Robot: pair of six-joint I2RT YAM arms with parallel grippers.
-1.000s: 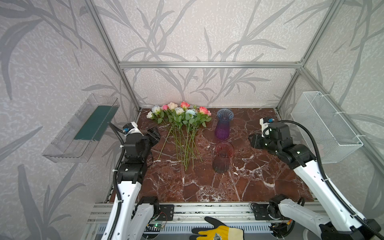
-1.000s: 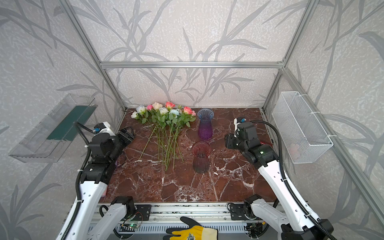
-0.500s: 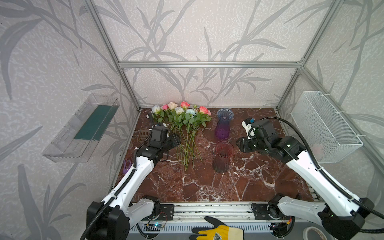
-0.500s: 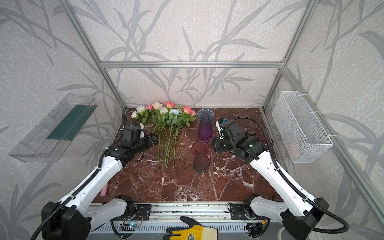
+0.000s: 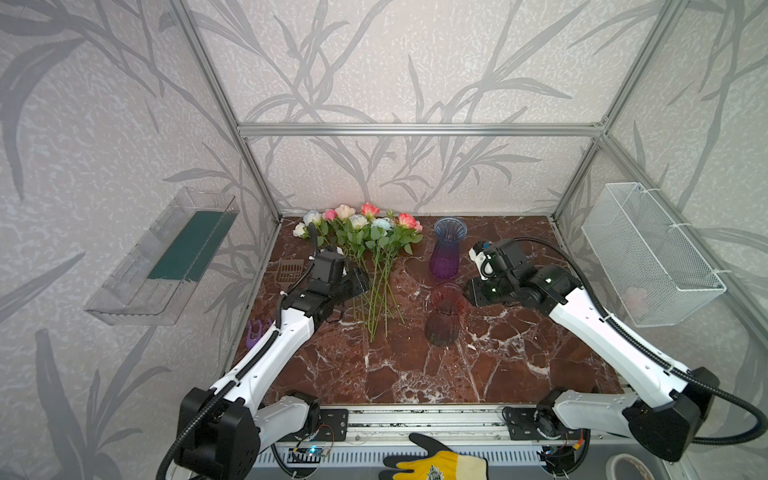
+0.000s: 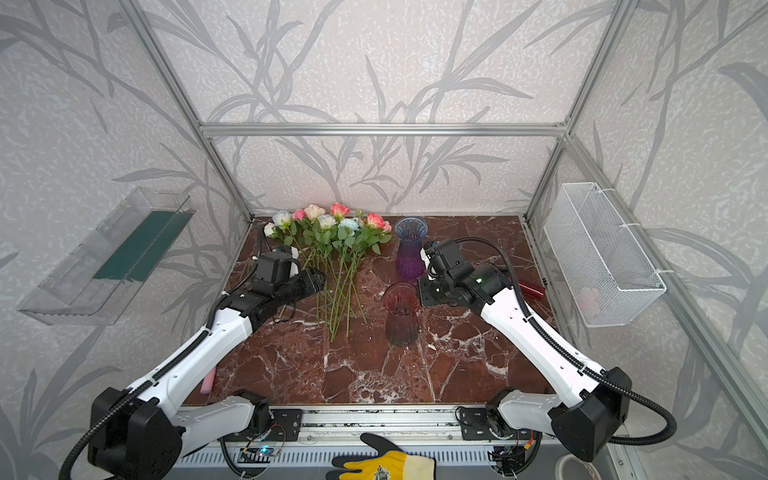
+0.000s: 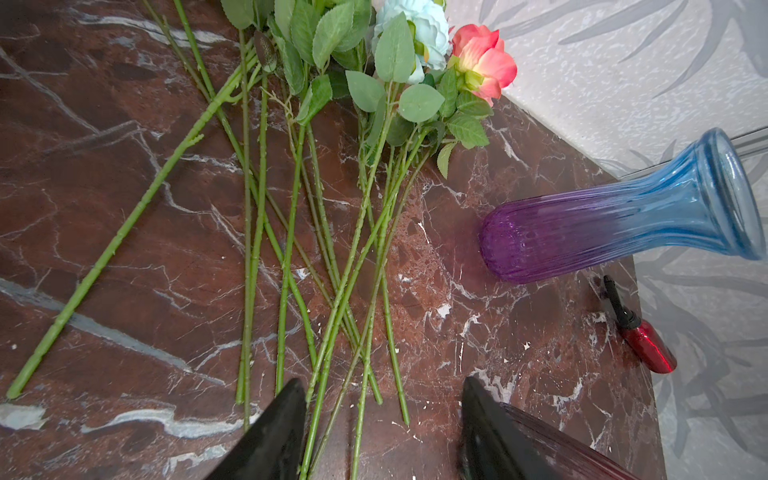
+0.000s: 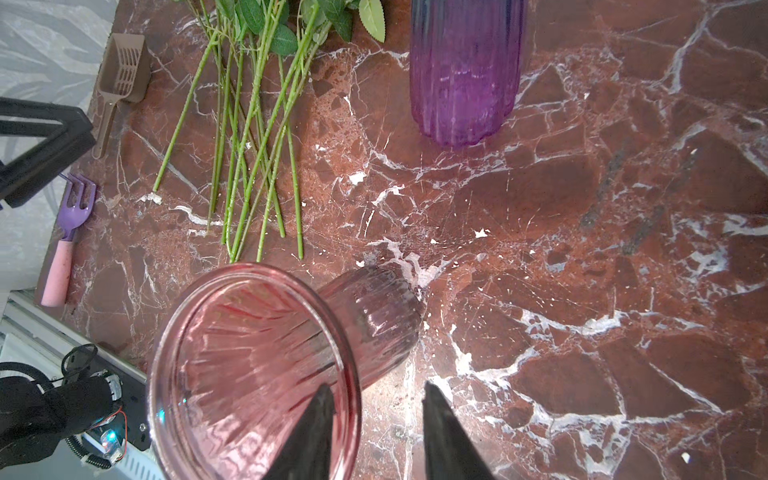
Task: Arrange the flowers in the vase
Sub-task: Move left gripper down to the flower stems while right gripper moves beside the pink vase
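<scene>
Done: 0 roses [image 5: 365, 245] in pink vase [image 5: 445, 309].
Left hand [image 7: 382, 382]: wide, over stems [image 7: 286, 249].
Right hand [image 8: 376, 386]: narrow, around its rim.

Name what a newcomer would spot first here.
The flowers, coral, pink, cream and pale blue roses, lie flat on the marble table at the back left. Two ribbed glass vases stand to their right: a blue-to-purple vase behind, a pink vase nearer the front. The left gripper is open over the stem ends; the right gripper straddles the pink vase's rim.
</scene>
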